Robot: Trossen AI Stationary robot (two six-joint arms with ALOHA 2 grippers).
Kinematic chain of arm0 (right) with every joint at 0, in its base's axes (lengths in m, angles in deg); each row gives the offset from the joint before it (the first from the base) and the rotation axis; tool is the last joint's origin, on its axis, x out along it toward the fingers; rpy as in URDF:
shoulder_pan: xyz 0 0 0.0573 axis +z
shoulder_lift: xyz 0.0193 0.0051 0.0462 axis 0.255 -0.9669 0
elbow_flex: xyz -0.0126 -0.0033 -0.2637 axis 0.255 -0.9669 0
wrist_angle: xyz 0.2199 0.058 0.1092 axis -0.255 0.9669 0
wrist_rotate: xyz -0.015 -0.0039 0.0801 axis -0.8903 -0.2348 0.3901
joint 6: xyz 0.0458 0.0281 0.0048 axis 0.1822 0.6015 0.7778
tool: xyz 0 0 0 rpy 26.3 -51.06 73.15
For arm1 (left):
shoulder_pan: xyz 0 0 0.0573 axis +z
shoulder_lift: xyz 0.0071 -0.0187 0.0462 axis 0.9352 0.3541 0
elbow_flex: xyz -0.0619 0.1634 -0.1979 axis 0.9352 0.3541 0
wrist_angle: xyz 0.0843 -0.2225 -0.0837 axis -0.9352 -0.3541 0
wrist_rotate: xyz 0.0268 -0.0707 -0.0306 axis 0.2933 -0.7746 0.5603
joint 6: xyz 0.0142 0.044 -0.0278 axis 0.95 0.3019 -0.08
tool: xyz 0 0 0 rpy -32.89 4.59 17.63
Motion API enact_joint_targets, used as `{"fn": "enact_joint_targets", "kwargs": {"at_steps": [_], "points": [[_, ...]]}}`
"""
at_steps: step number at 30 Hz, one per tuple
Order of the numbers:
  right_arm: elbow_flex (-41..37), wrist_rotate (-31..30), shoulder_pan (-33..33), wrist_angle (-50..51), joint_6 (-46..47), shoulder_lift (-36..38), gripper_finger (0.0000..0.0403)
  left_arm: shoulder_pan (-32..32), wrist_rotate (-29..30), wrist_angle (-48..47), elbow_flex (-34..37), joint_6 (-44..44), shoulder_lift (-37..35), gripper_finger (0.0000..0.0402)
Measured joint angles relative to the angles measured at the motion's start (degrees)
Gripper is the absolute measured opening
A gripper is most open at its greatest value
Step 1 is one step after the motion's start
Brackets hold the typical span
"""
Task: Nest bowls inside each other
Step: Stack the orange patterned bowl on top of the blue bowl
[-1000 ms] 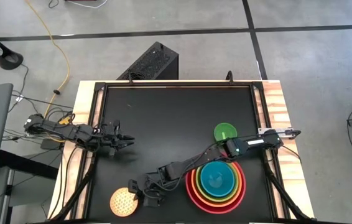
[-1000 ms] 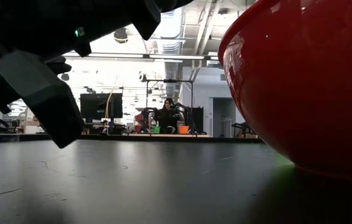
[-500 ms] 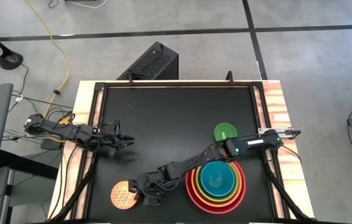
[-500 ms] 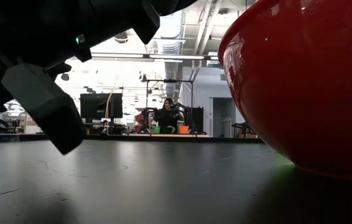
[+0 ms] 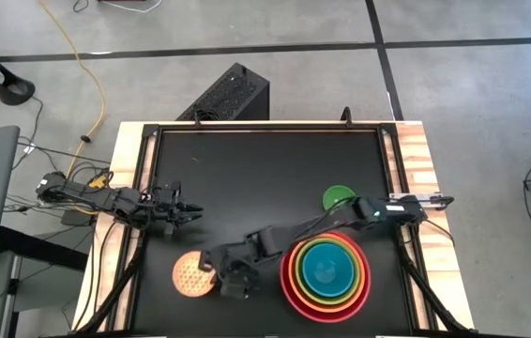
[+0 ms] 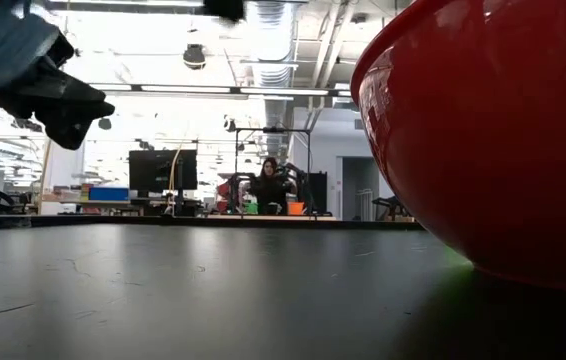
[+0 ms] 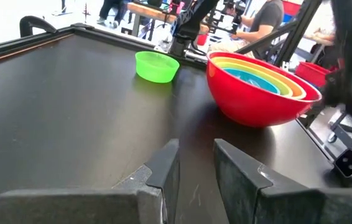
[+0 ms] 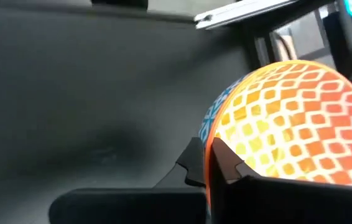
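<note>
A small speckled yellow-orange bowl (image 5: 189,275) hangs near the table's front left with my right gripper (image 5: 213,269) shut on it. To its right stands a nested stack: the red bowl (image 5: 291,288) outermost, then orange, yellow, lime green and blue (image 5: 326,269). The stack also shows in the left wrist view (image 7: 257,93), and its red wall (image 6: 493,130) fills the low view. The smallest green bowl (image 5: 338,197) sits on its base behind the stack. My left gripper (image 5: 189,214) waits open at the table's left side, holding nothing. My right gripper pinches the speckled bowl's rim (image 8: 221,124) on the side toward the stack, one finger (image 8: 191,163) outside the wall and one inside. The fingers come slanting down from the table's right. In the low view no bowl rests on the table below the gripper (image 6: 63,100).
The black table top (image 5: 265,169) is framed by a raised rail with wooden strips at the left and right. A black box (image 5: 228,94) stands on the floor behind the table. In the low view a person sits far off in the room.
My right gripper has shut on the speckled bowl's rim and then risen, drawing back a little toward the table's far edge. The bowl has come up off the table with it and now sits farther from the front edge.
</note>
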Motion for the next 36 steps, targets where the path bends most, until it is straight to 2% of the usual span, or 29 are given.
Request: {"fn": "enact_joint_targets", "kwargs": {"at_steps": [10,15,18,23,31,34,36], "points": [[0.06,-0.01,-1.98,29.53,16.52,16.55,0.0001,0.00,0.38,0.04,0.00,0.39,0.00,0.0087],[0.11,0.16,-1.15,40.87,29.71,21.90,0.0000,-0.02,1.33,0.13,0.00,1.87,0.00,0.0087],[0.11,-0.24,0.93,46.29,38.91,23.59,0.0000,-0.02,3.64,0.38,0.00,3.41,0.00,0.0087],[0.09,-4.53,8.17,53.20,54.34,24.99,0.0000,0.00,6.47,0.59,0.00,4.23,0.00,0.0087],[0.09,-26.31,24.52,54.70,77.72,27.17,0.0000,-0.02,11.38,0.85,0.00,7.54,0.00,0.0087],[-1.19,-31.26,29.52,54.60,84.19,27.00,0.0000,-0.02,13.23,0.95,0.00,7.45,0.00,0.0087],[-4.99,-34.62,31.71,54.67,88.15,27.17,0.0000,0.00,13.93,0.98,0.00,6.62,0.00,0.0087]]}}
